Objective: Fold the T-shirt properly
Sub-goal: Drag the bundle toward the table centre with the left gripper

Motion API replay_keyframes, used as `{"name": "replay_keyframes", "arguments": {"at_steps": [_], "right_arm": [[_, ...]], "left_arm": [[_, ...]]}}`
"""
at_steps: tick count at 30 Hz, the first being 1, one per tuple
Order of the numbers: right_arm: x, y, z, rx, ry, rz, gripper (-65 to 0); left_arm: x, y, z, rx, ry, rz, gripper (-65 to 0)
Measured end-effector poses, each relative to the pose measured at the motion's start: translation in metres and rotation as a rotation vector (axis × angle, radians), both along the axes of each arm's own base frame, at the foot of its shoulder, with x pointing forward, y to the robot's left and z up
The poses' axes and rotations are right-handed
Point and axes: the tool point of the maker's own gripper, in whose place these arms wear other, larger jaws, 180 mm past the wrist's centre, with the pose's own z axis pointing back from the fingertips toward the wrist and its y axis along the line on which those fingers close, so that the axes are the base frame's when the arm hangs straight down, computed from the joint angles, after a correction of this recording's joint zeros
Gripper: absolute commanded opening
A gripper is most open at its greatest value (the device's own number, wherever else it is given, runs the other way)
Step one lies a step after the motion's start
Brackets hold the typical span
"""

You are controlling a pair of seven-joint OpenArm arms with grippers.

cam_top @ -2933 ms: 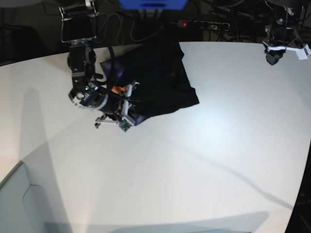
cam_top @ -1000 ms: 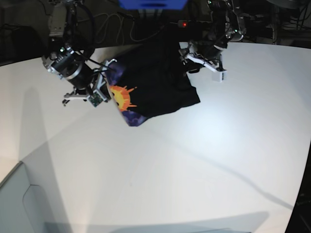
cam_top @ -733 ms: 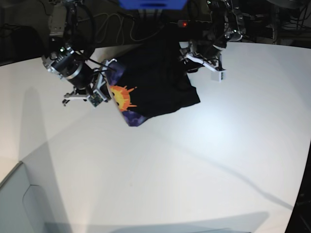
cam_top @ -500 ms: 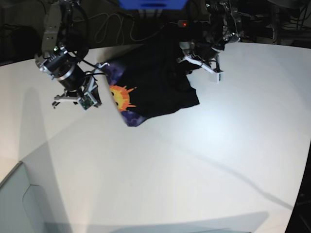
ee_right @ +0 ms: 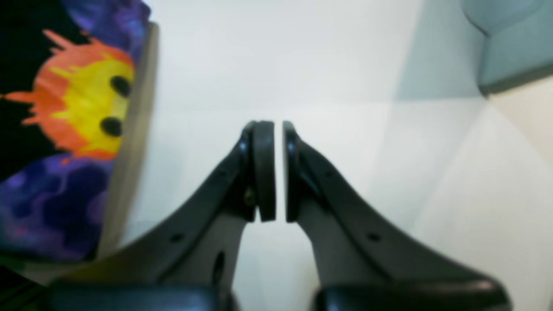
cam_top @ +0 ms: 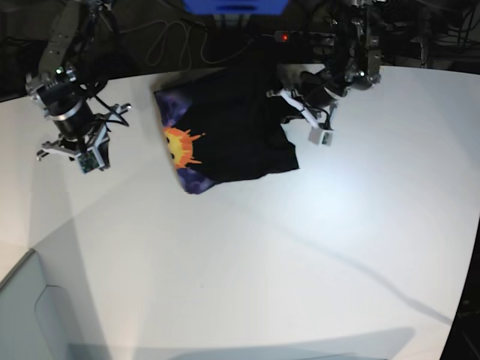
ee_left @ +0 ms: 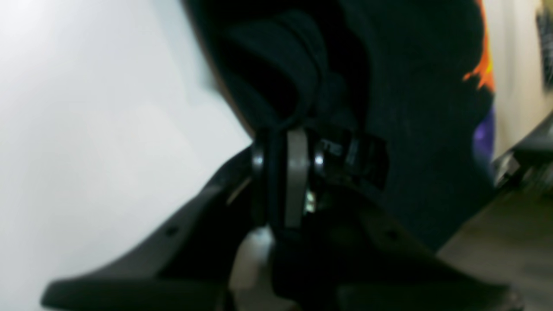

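Note:
The black T-shirt [cam_top: 240, 127] lies bunched at the table's far middle, its orange-yellow sun print [cam_top: 180, 146] on a purple patch facing up at its left edge. My left gripper [cam_top: 287, 101] sits at the shirt's right edge. In the left wrist view this left gripper [ee_left: 285, 138] is shut on a fold of the black T-shirt [ee_left: 414, 108]. My right gripper [cam_top: 116, 112] hovers left of the shirt, apart from it. The right wrist view shows the right gripper [ee_right: 278, 172] shut with nothing in it, and the sun print [ee_right: 82, 112] off to its left.
A power strip with a red light [cam_top: 283, 36] and cables lie behind the shirt at the table's far edge. A pale grey-blue box [cam_top: 30, 315] stands at the near left corner and also shows as the box [ee_right: 510, 39] in the right wrist view.
My right arm has drawn away to the left, off the shirt's printed edge. The left gripper has closed on the shirt's right edge and pulled it slightly leftward.

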Motion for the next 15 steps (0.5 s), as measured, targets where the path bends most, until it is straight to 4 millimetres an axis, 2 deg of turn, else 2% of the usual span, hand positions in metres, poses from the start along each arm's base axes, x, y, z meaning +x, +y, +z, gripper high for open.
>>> {"name": "replay_keyframes", "arguments": {"at_steps": [5,8,15], "right_arm": [[-0.007,-0.044,0.007,-0.04,-0.015,-0.127,-64.9],[-0.015,-0.067,0.01,-0.054,-0.018,-0.205,-64.9],[-0.042,-0.122,0.019,-0.099,-0.026,-0.385,-64.9]], "left_arm": [[0.018,-0.01,0.007,0.072,-0.058,-0.181,-65.0],[0.032,-0.014,0.001,0.126,-0.06,-0.296,-65.0],[0.073,-0.043,-0.005,0.234,-0.058,-0.546,-65.0]]}}
